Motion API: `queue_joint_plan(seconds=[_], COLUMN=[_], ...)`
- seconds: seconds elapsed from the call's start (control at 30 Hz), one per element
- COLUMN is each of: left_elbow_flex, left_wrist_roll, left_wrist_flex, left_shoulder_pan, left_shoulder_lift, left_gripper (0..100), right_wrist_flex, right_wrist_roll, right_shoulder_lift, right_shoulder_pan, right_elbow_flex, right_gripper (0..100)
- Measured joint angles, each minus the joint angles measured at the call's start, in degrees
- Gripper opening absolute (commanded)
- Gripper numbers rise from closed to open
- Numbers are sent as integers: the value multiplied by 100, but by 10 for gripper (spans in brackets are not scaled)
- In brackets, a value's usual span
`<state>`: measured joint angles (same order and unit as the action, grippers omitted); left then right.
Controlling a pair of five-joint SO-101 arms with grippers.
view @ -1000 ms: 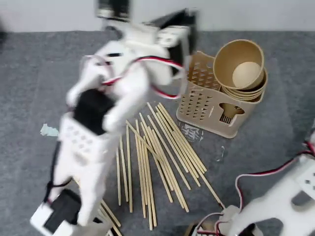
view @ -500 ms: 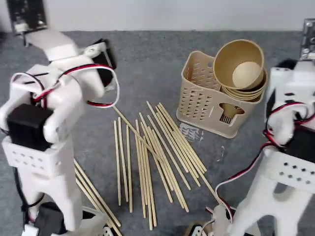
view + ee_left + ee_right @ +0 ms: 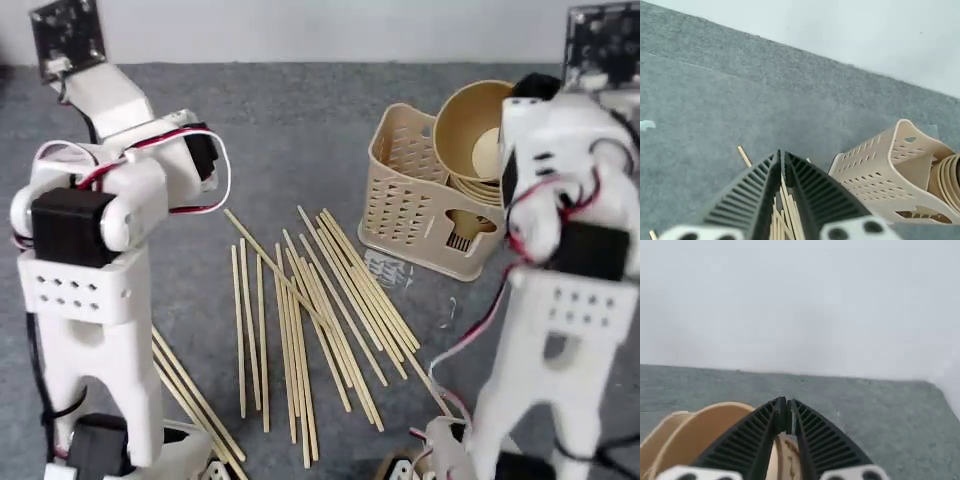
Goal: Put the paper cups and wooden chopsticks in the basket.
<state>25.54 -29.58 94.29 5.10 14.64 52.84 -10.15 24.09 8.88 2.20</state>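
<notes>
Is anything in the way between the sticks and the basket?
Nothing visible is. The chopsticks lie beside the basket. One of its compartments is open, and the paper cups sit in the other.

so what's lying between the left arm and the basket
Loose wooden chopsticks, scattered flat on the grey mat, fill the stretch between the left arm and the basket, as the high view shows.

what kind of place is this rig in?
Probably a lab or workshop bench, not a home: a grey carpet-like table cover against a bare white wall, a white plastic left arm and right arm with exposed wiring, and staged props, a beige perforated plastic basket beside loose wooden chopsticks.
</notes>
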Motion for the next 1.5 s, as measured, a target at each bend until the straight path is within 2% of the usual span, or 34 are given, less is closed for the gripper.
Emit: queue_joint_plan(seconds=[0.2,0.47,0.7,0.9,1.07,1.2,1.37,1.5], left_elbow_flex=[0,-53,-554,-1538,-2831,-3851,-4844,-5591], left_wrist_roll=[0,0,-123,-158,-158,-167,-167,-176], left_wrist_flex=[149,343,352,325,-299,-897,-1468,-1925], left_shoulder_pan=[0,0,-308,-571,-897,-914,-914,-914], left_shoulder_lift=[0,0,273,1011,1635,2215,2936,3358], left_gripper=[12,12,12,12,12,12,12,13], right_wrist_flex=[-624,-545,413,378,-114,-343,-229,422], right_wrist_roll=[0,0,0,0,18,18,9,9], right_shoulder_lift=[-993,-862,-114,-123,-26,97,624,1143], right_shoulder_pan=[554,730,229,44,18,18,9,-255], right_elbow_flex=[0,-9,-220,-1178,-2048,-2189,-1960,-1380], right_gripper=[9,9,9,9,9,9,9,9])
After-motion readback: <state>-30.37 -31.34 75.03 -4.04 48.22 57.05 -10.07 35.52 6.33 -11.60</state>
